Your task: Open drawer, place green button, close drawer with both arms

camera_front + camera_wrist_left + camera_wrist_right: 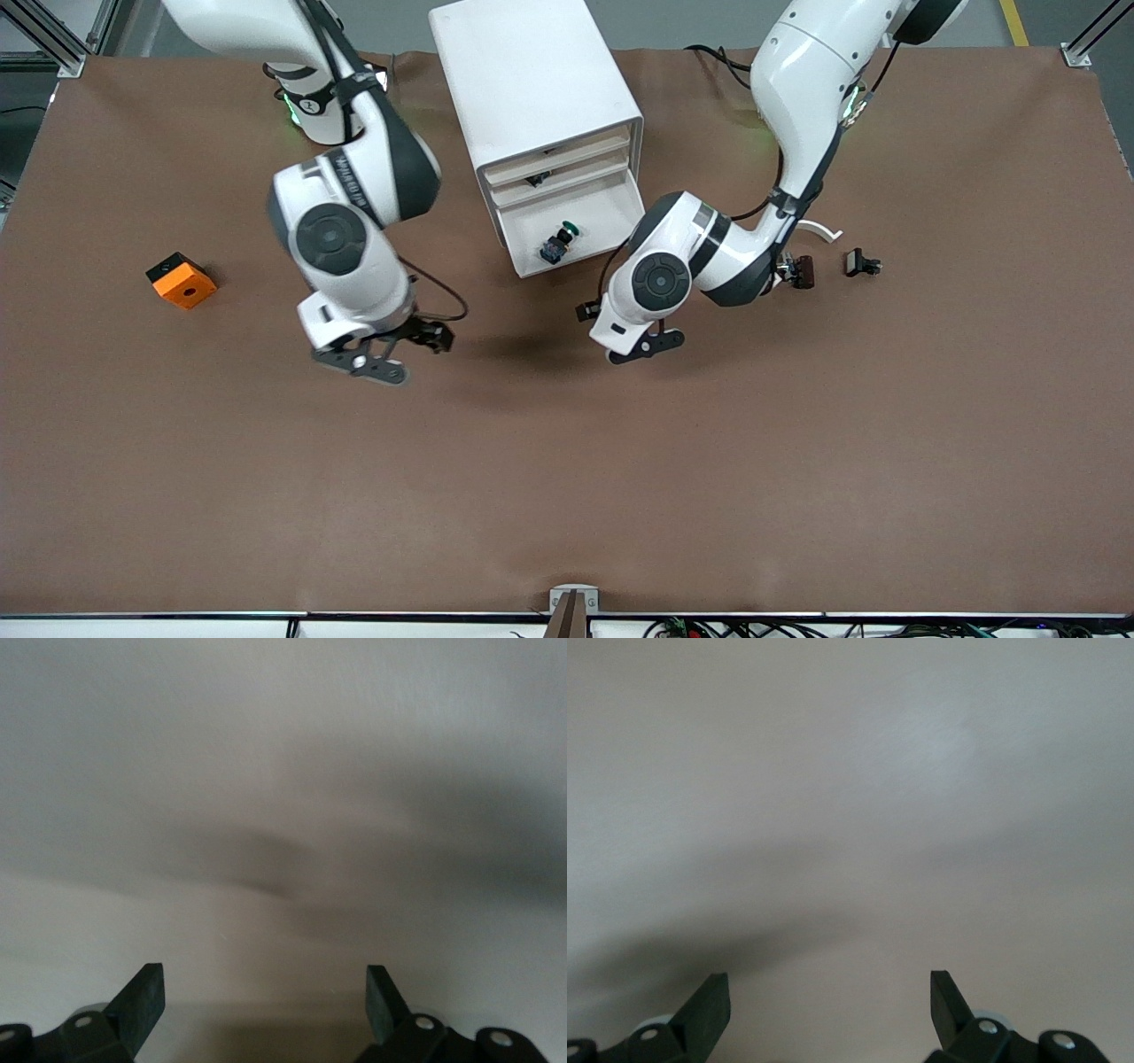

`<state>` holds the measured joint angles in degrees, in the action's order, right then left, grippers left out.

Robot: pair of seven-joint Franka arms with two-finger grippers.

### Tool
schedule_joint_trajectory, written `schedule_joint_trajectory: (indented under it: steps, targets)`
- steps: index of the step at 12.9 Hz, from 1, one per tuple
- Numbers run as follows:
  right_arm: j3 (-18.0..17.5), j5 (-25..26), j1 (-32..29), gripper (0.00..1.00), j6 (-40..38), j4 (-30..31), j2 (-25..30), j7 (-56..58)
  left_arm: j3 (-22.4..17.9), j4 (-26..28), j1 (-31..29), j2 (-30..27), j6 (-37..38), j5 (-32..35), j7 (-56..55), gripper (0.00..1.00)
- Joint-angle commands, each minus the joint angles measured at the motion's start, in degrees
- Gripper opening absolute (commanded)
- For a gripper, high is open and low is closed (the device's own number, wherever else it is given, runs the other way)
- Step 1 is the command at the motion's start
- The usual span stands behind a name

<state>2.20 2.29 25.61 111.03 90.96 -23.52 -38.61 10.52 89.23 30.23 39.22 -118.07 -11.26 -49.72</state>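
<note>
The button (559, 243), with a green cap and a dark blue base, lies inside the open bottom drawer (605, 215) of the white cabinet (532, 71). My left gripper (645, 345) is open and empty over the bare brown table in front of the drawer. In the left wrist view the left gripper (266, 979) shows only table between its fingers. My right gripper (397, 352) is open and empty over the table, toward the right arm's end from the drawer. The right wrist view shows the right gripper (830, 985) over bare table too.
An orange cube with a hole (182, 280) sits toward the right arm's end of the table. Two small black parts (802, 270) (861, 263) and a white arc (819, 229) lie toward the left arm's end. A cable loops beside the right gripper.
</note>
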Motion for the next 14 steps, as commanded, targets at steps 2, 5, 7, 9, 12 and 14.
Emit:
schedule_joint_trajectory:
  steps: [2, 5, 7, 9, 12, 14]
  targets:
    - [-1.1, 1.0, -7.7, 1.0, -4.3, -0.2, 3.1, 13.8, -0.1, 0.1, 3.0, 0.8, -0.2, -1.7, -1.5, 1.0]
    - [-1.1, 1.1, -14.6, 1.0, -8.0, -1.0, 5.8, 25.1, -0.1, 0.2, 5.7, 1.8, 0.4, -1.8, -1.6, 1.0]
    - [-1.1, 1.1, -18.6, 1.0, -8.8, -1.0, 7.3, 30.8, 0.2, 0.2, 5.8, 1.8, 0.6, -1.8, -2.0, 1.0]
    - [-1.1, 1.1, -20.9, 1.0, -9.9, -1.1, 9.0, 34.3, 1.3, 0.2, 5.8, 1.6, 3.0, -1.8, -2.4, 1.0]
    - [-0.6, 0.3, -25.2, 1.0, -14.7, -9.1, 8.8, 34.6, 3.2, 0.2, 5.7, 1.5, 5.5, -2.9, -2.4, 1.0]
    - [-0.7, 0.2, -26.7, 1.0, -17.9, -11.9, 8.8, 34.7, 4.1, 0.2, 5.7, 1.6, 7.0, -6.0, -2.4, 1.0]
